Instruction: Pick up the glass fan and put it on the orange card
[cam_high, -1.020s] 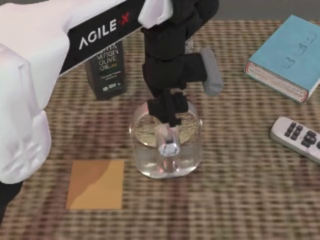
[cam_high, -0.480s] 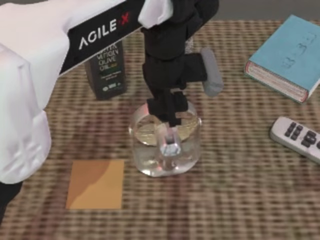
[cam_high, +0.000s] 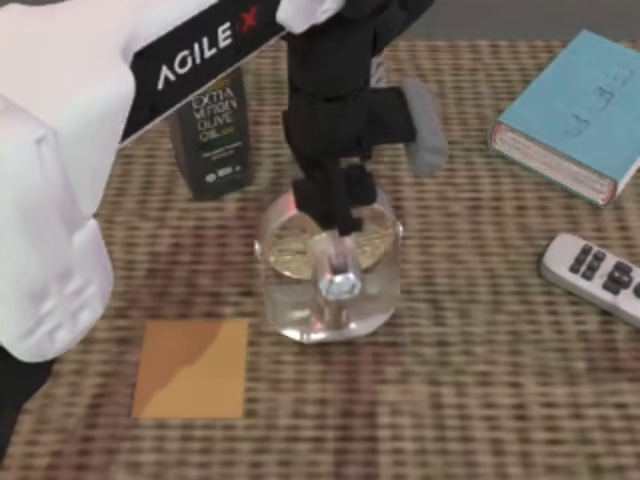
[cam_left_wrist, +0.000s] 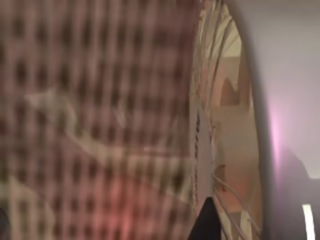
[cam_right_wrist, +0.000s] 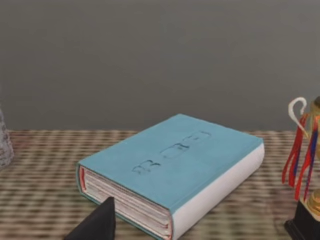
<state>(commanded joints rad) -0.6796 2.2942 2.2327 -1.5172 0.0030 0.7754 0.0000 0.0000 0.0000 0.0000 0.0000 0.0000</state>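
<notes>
Top view shows the woven brown table (cam_high: 480, 400) carrying everything, with my left arm (cam_high: 60, 170) reaching in from the table's left edge, its white casing and black wrist stretched over the middle. Far back at the table's right corner lies the light blue book (cam_high: 575, 105), which the right wrist view also shows close up (cam_right_wrist: 175, 165) with a trophy (cam_right_wrist: 307, 165) hung with red and blue ribbons standing beside it; my right arm is parked off that side and both dark tips of its claw reach into its own view, wide apart, so that claw is open. Near the centre of the table is the glass fan (cam_high: 330, 275), a clear rounded block with golden blades and a silvery hub, and the left gripper (cam_high: 335, 205) comes down onto its rear part, the dark fingers clamped on the fan's body. Left wrist view is filled by the fan's blades and rim (cam_left_wrist: 220, 125) seen through glass. Behind the fan, toward the back edge, stands a dark olive oil bottle (cam_high: 208, 140). Toward the front left lies the orange card (cam_high: 192, 367), flat and bare, apart from the fan. By the right edge rests a white remote (cam_high: 592, 275).
</notes>
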